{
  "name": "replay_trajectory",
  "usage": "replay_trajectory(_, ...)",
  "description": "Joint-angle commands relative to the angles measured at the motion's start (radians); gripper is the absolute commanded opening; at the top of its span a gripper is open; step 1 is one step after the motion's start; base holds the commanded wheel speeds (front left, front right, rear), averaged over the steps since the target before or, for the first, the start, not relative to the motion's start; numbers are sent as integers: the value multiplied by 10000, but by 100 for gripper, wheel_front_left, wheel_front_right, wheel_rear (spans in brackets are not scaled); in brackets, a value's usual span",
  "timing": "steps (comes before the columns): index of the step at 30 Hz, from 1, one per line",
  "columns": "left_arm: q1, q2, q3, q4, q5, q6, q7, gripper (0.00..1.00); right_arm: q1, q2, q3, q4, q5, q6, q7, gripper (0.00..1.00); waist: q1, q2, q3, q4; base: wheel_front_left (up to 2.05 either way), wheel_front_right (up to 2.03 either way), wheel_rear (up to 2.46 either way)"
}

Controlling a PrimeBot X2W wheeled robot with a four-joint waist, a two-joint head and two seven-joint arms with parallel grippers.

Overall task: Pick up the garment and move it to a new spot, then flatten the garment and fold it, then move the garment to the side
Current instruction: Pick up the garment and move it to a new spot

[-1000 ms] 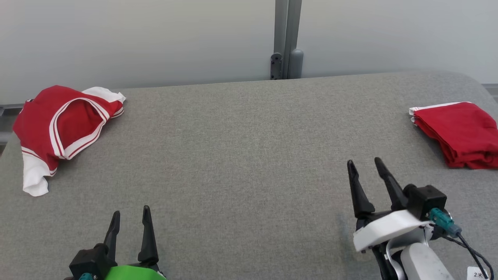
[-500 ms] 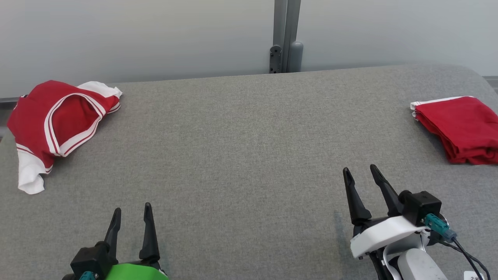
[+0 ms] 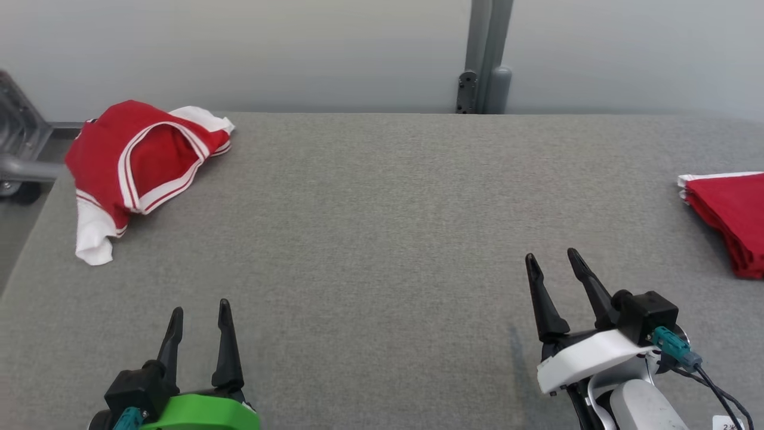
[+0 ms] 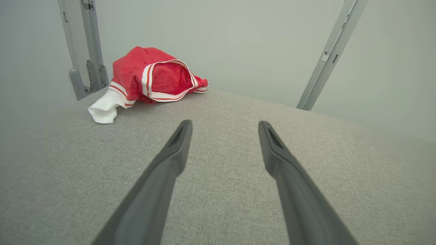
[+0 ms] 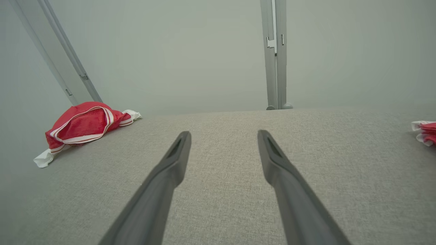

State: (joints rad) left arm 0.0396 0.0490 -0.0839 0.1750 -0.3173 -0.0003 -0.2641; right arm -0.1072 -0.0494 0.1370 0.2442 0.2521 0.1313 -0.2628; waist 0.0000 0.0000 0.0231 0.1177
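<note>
Both hands are spread wide and holding nothing! The left gripper (image 3: pixel 200 306) hangs over the grey table (image 3: pixel 382 197). The crumpled red-and-white garment (image 3: pixel 143 158) sits well ahead of it and off to its left, near the table's far edge, with plain grey tabletop between them. The right gripper (image 3: pixel 552 255) has a folded red pile (image 3: pixel 731 215) well out to its right. A grey post (image 3: pixel 486 54) stands beyond the table, ahead.

The left pincer (image 4: pixel 224 126) hangs wide apart over the grey table (image 4: pixel 340 177); a crumpled red-and-white garment (image 4: pixel 150 76) lies ahead-left.
</note>
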Motion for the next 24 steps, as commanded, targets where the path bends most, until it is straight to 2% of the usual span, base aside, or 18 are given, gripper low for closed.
replay_trajectory(1,-111,31,51,-32,-64,30,-2,100,75,-25,-3,-79,-40,-10,-24,100,0,0,38,1188,0,0,0)
replay_trajectory(7,-16,32,298,-175,-169,44,-3,100,-57,-23,223,-161,-39,-10,54,100,0,0,69,2829,0,0,0)
replay_trajectory(13,229,25,432,-225,-298,28,-3,100,-161,-28,474,-208,-138,-10,93,100,0,0,93,3915,0,0,0)
replay_trajectory(17,395,25,501,-346,-396,106,-4,100,-307,-26,727,-293,-165,-10,155,100,0,0,212,4163,0,0,0)
replay_trajectory(24,568,23,591,-518,-485,282,-3,100,-357,-37,808,-373,-319,-10,169,100,0,0,394,4172,0,0,0)
